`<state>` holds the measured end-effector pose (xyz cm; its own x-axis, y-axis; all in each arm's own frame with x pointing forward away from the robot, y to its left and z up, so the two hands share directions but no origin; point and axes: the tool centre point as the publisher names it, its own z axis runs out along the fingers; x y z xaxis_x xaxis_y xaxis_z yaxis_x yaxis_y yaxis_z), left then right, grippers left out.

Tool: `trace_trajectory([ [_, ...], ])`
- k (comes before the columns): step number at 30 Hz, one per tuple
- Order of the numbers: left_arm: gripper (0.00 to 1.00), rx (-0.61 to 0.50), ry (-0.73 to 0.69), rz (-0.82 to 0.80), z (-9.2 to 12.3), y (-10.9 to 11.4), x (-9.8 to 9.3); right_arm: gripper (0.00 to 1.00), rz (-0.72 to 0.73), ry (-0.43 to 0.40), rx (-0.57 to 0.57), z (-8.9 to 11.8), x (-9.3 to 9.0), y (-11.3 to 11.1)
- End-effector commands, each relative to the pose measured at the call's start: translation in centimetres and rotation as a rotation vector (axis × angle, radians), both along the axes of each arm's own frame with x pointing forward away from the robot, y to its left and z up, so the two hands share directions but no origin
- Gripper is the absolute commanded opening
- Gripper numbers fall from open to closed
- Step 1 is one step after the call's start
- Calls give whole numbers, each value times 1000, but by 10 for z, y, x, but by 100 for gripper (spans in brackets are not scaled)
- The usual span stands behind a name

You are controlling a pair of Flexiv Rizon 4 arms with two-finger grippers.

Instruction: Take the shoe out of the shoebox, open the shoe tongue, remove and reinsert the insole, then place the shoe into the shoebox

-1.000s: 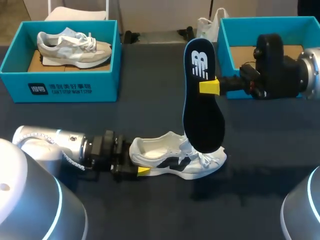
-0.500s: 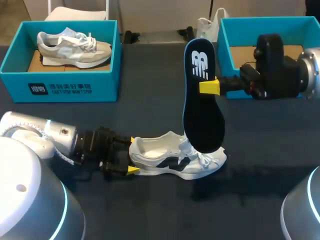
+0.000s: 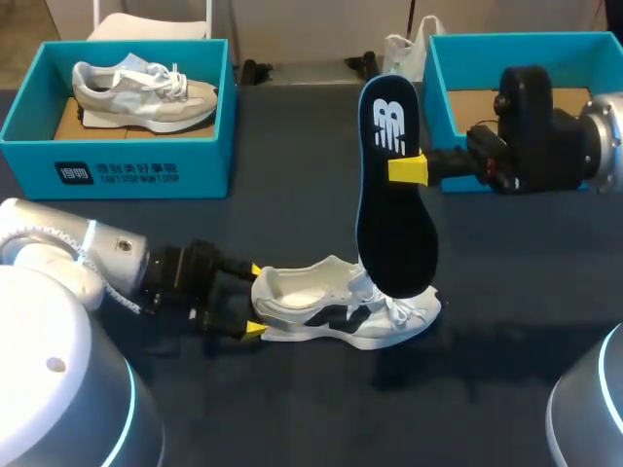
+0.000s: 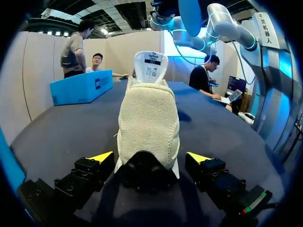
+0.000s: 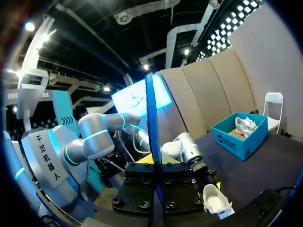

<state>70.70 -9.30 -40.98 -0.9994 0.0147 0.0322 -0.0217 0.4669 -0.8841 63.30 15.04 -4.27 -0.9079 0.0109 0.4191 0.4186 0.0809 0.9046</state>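
Note:
A white shoe with black stripes (image 3: 341, 306) lies on the dark table, toe to the right. My left gripper (image 3: 255, 300) is at its heel and open, one yellow tip on each side. In the left wrist view the beige heel (image 4: 149, 123) fills the space between the spread fingers of the left gripper (image 4: 150, 158), with small gaps on both sides. My right gripper (image 3: 407, 167) is shut on a black insole (image 3: 394, 209), which hangs upright over the shoe's front. The right wrist view shows the insole (image 5: 152, 127) edge-on, rising from the right gripper (image 5: 155, 163), with the shoe (image 5: 217, 201) far below.
A teal shoebox (image 3: 117, 165) at the back left holds a grey shoe (image 3: 146, 92). A second teal shoebox (image 3: 443, 97) stands at the back right, partly hidden behind my right arm. Bare table lies between the boxes and in front of the shoe.
My left arm has drawn back to the left and its gripper has turned, so both yellow tips now show beside the heel. The right arm, insole and shoe have not moved.

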Motion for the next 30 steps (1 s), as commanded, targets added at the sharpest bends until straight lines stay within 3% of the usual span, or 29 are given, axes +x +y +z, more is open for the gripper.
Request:
trace_trajectory([
  [1, 100, 73, -2, 11, 10, 4, 1, 0, -2, 0, -2, 0, -1, 2],
  [5, 100, 179, 9, -33, 20, 11, -1, 0, -2, 0, -2, 0, -1, 2],
  [8, 100, 182, -132, -81, 30, 18, -11, 0, -2, 0, -2, 0, -1, 2],
  [19, 100, 182, -132, -81, 30, 18, -11, 0, -2, 0, -2, 0, -1, 2],
  [24, 100, 306, -37, -82, 36, 13, 0, 0, -2, 0, -2, 0, -1, 2],
  [30, 100, 506, -26, -76, 47, 7, 5, 0, -2, 0, -2, 0, -1, 2],
])
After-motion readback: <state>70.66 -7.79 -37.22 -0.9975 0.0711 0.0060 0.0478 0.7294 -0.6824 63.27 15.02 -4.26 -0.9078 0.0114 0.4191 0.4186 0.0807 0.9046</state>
